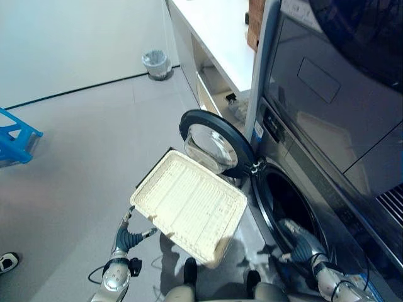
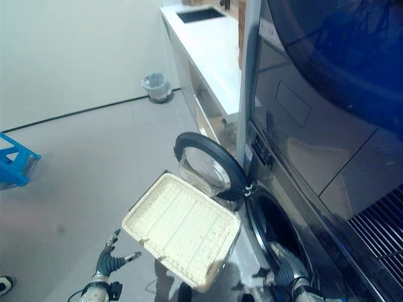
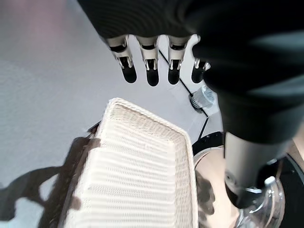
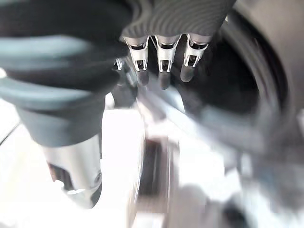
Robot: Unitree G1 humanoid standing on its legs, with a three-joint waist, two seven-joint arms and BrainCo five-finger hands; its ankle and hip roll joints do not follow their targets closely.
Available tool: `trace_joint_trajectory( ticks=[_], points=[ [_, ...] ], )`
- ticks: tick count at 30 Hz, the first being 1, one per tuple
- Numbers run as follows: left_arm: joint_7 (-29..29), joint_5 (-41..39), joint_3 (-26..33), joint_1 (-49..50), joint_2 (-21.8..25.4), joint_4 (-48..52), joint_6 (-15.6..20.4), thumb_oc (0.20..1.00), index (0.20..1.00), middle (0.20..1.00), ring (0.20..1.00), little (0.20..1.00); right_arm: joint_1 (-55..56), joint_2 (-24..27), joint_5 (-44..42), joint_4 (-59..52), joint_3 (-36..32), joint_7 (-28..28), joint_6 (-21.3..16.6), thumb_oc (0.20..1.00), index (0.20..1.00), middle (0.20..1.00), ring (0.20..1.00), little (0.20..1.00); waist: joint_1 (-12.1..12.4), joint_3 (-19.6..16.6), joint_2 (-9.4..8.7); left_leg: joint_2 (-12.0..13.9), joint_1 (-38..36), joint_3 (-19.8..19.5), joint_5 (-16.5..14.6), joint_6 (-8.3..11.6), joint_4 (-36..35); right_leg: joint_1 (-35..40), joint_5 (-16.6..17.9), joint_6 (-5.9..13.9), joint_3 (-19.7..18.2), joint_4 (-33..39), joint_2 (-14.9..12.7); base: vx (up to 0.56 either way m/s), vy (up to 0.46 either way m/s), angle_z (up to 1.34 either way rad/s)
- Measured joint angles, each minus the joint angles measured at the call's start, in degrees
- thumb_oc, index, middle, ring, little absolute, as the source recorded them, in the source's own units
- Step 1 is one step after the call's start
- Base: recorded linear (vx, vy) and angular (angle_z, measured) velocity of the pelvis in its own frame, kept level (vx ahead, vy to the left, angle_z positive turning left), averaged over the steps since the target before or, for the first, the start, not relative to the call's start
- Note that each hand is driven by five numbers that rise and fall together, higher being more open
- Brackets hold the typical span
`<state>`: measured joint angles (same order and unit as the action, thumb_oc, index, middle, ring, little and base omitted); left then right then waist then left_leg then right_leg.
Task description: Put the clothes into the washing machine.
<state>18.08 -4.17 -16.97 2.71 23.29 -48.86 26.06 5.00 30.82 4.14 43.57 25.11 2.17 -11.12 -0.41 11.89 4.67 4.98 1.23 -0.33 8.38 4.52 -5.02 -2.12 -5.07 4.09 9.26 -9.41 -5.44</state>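
Note:
The washing machine (image 1: 315, 157) stands at the right with its round door (image 1: 214, 143) swung open to the left. Its dark drum opening (image 1: 286, 201) shows no clothes that I can make out. A cream woven basket (image 1: 189, 204) sits tilted in front of the door, and its inside (image 3: 137, 175) looks empty. My left hand (image 1: 128, 238) hangs just left of the basket's near corner, with its fingers (image 3: 152, 71) straight and holding nothing. My right hand (image 1: 302, 245) is at the lower edge of the drum opening, its fingers (image 4: 164, 61) straight and pointing into the dark drum.
A white counter (image 1: 220, 31) runs along the wall behind the machine, with a small waste bin (image 1: 156, 63) on the floor beside it. At the far left stands a blue stool (image 1: 16, 139). A shoe (image 1: 6, 261) shows at the lower left edge.

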Motion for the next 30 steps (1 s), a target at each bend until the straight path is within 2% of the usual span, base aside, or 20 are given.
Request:
trace_joint_trajectory(
  ticks=[1, 4, 10, 13, 20, 26, 30],
  points=[
    [-1.48, 1.57, -0.05, 1.12, 0.00, -0.82, -0.51, 1.000, 1.000, 1.000, 1.000, 1.000, 0.89, -1.74, -4.38, 3.02, -1.38, 4.59, 1.28, 1.000, 1.000, 1.000, 1.000, 1.000, -0.02, -1.27, -0.15, 0.07, -0.59, 0.08, -0.27, -0.02, -0.02, 1.08, 0.04, 0.07, 0.30, 0.86, 0.07, 0.09, -0.018, 0.10],
    [-4.41, 4.69, -0.29, 3.30, -0.36, -3.58, -1.65, 1.000, 1.000, 1.000, 1.000, 1.000, 1.97, -5.16, -8.63, 8.67, -3.84, 9.97, 2.74, 1.000, 1.000, 1.000, 1.000, 1.000, -0.06, -3.82, -0.50, 0.17, -1.78, 0.19, -0.92, 0.08, -0.07, 3.70, 0.65, 0.18, 0.70, 3.53, 0.27, 0.06, -0.003, 0.05],
    [-9.81, 5.52, -0.29, 3.46, -1.25, -9.76, -3.93, 1.000, 1.000, 1.000, 1.000, 1.000, 1.80, -8.34, -13.21, 14.89, -5.24, 13.48, 3.23, 1.000, 1.000, 1.000, 1.000, 1.000, -0.07, -7.00, -1.24, 0.14, -3.17, 0.37, -1.94, 0.37, -0.35, 7.74, 2.37, 0.35, 0.76, 8.26, 0.70, 0.05, 0.002, 0.00],
    [-12.72, 5.32, -0.24, 3.69, -2.32, -13.27, -5.61, 1.000, 1.000, 1.000, 1.000, 1.000, 1.71, -10.05, -16.39, 19.02, -7.57, 14.57, 4.84, 1.000, 1.000, 1.000, 1.000, 1.000, -0.08, -7.82, -1.44, 0.10, -3.84, 0.66, -2.28, 0.35, -0.37, 9.03, 2.70, 0.38, 0.76, 9.51, 0.74, 0.00, 0.000, 0.00],
    [-18.53, 3.13, 0.27, 3.66, -4.70, -18.83, -8.88, 1.000, 1.000, 1.000, 1.000, 1.000, -0.61, -10.97, -17.05, 27.06, -10.52, 12.85, 7.48, 1.000, 1.000, 1.000, 1.000, 1.000, -0.05, -8.70, -1.46, 0.10, -5.01, 1.61, -2.61, 0.26, -0.35, 11.20, 3.81, 0.36, 0.75, 12.14, 0.84, 0.00, 0.000, 0.00],
    [-23.16, -0.03, 0.56, 3.62, -5.14, -19.83, -11.86, 1.000, 1.000, 1.000, 1.000, 1.000, -0.94, -11.18, -15.98, 29.63, -11.56, 8.62, 10.14, 1.000, 1.000, 1.000, 1.000, 1.000, -0.08, -9.11, -1.55, 0.22, -5.69, 1.71, -2.90, 0.44, -0.36, 12.11, 3.93, 0.24, 0.74, 12.93, 1.04, 0.00, 0.000, 0.00],
    [-24.65, -0.04, 0.75, 3.59, -6.09, -20.19, -13.00, 1.000, 1.000, 1.000, 1.000, 1.000, -0.94, -11.65, -14.80, 30.30, -13.26, 7.91, 10.31, 1.000, 1.000, 1.000, 1.000, 1.000, -0.15, -9.12, -1.52, 0.24, -5.72, 1.77, -2.91, 0.48, -0.36, 12.20, 4.10, 0.03, 0.71, 13.11, 1.06, 0.00, 0.000, 0.00]
  ],
)
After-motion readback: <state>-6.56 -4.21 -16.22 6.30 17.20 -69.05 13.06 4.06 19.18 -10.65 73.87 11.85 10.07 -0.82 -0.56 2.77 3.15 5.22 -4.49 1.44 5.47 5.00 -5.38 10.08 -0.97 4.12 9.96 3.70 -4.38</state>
